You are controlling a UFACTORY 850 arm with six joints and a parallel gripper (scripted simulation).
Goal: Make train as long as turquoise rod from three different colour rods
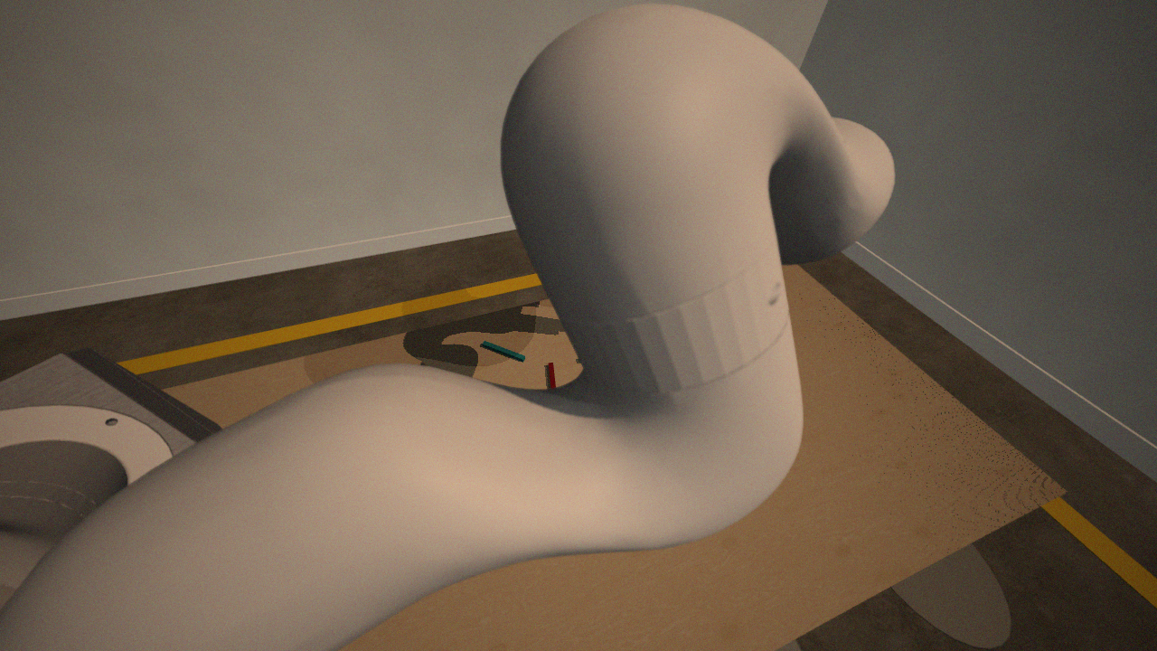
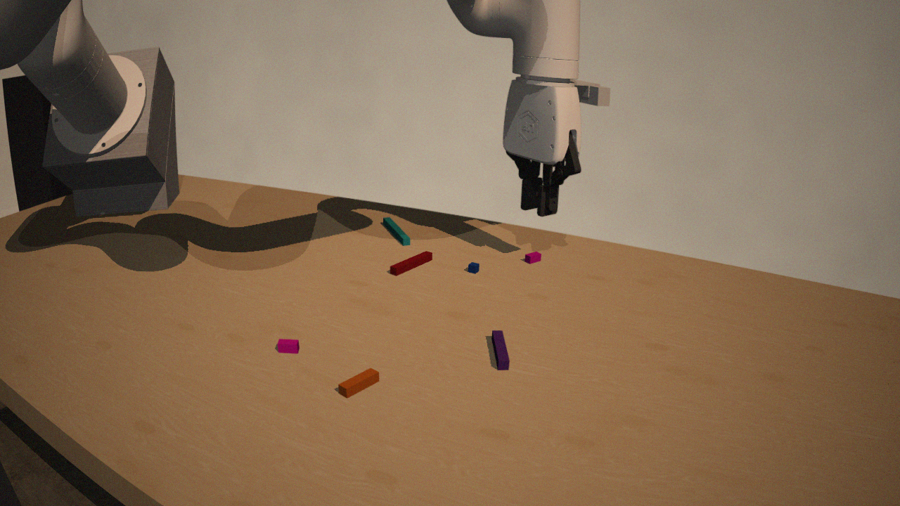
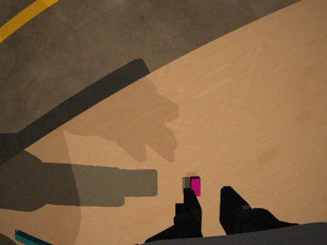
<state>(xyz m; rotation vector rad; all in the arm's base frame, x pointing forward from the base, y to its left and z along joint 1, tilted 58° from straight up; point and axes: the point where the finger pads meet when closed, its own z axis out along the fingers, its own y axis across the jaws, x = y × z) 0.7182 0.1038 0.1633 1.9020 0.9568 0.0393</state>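
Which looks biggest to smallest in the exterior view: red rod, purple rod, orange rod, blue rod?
1. Red rod, longest, though farther back.
2. Purple rod and orange rod look about alike; both lie nearer the camera and are foreshortened differently, so unranked.
3. Blue rod, smallest.

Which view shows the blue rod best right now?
The exterior view. There the blue rod lies in plain sight on the table, between the red rod and the far magenta rod. The top view hides it behind the arm, and the wrist view does not take it in.
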